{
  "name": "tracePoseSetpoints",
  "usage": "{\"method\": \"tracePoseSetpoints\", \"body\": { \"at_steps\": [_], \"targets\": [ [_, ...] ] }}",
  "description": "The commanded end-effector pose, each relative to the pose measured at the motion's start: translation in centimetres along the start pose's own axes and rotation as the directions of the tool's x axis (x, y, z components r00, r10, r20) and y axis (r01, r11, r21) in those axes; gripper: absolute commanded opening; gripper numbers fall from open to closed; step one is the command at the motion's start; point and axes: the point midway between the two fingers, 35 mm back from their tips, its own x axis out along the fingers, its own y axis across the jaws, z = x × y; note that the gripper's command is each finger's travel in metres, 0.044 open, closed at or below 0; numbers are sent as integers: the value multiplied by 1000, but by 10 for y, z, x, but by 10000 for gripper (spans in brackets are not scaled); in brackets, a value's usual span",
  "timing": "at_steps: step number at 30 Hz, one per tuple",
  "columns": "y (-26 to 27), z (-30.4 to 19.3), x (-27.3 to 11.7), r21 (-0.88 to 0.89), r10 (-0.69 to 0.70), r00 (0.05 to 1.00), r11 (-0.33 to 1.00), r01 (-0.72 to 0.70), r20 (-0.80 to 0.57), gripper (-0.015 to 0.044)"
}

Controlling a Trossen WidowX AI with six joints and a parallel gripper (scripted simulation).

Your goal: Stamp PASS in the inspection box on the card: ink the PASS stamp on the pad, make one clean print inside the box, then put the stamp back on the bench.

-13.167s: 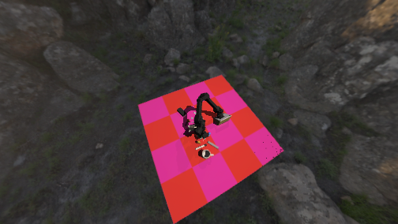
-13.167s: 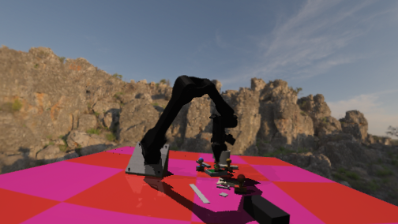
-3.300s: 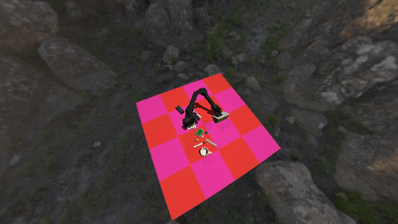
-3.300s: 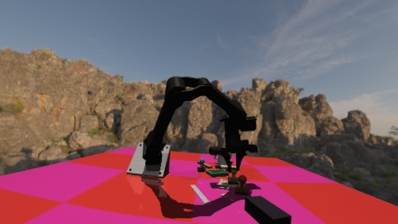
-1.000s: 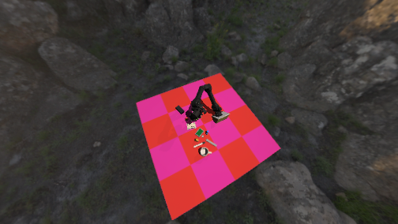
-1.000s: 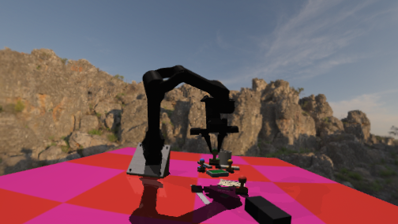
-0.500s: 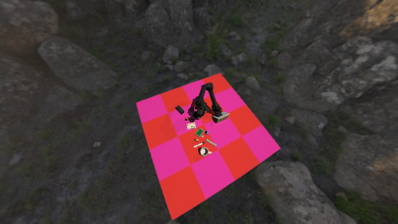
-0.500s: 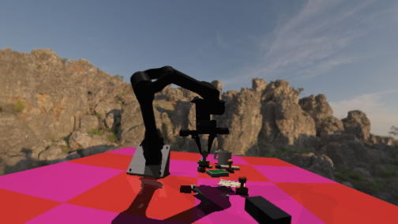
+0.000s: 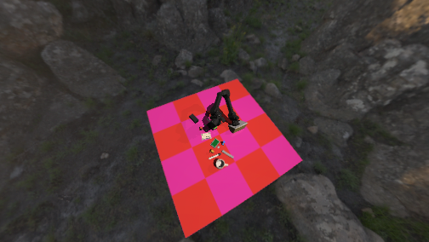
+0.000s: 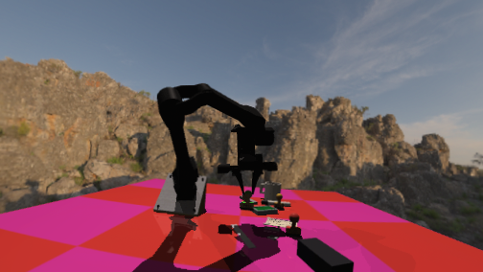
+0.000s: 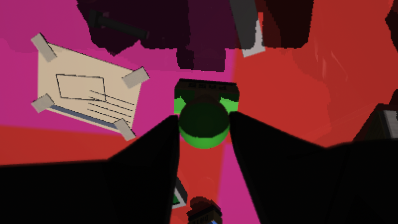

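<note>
My gripper (image 10: 247, 192) (image 11: 204, 121) is shut on the green-knobbed PASS stamp (image 11: 204, 131), which hangs upright between the fingertips. How far its underside is above the table cannot be told. The cream card (image 9: 206, 136) (image 10: 277, 222) (image 11: 50, 67) lies taped at its corners, left of the stamp in the wrist view. Its inspection box (image 11: 59, 86) shows as a thin outline with no print visible inside. The green ink pad (image 9: 215, 143) (image 10: 264, 210) (image 11: 176, 200) is mostly hidden behind the left finger in the wrist view.
A red-knobbed stamp (image 10: 293, 219) stands near the card, with a black block (image 9: 193, 118) (image 10: 325, 255) beyond it. A blue-marked stamp (image 9: 223, 143) (image 11: 204, 214) stands close by the pad. A yellow-knobbed stamp (image 10: 279, 198), a pen (image 9: 214, 157) and a mug (image 9: 220, 164) (image 10: 271, 192) are farther out.
</note>
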Motion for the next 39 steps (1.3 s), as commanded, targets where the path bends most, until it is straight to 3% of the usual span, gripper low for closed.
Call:
{"method": "tracePoseSetpoints", "body": {
  "at_steps": [1,24,33,39],
  "targets": [
    [0,0,7,-2,4,1000,1000,-4,3,0],
    [-7,1,42,-1,3,1000,1000,-3,10,0],
    [-6,1,38,1,-1,1000,1000,1,5,236],
    [0,0,18,-20,10,1000,1000,-10,-2,252]
  ]
}}
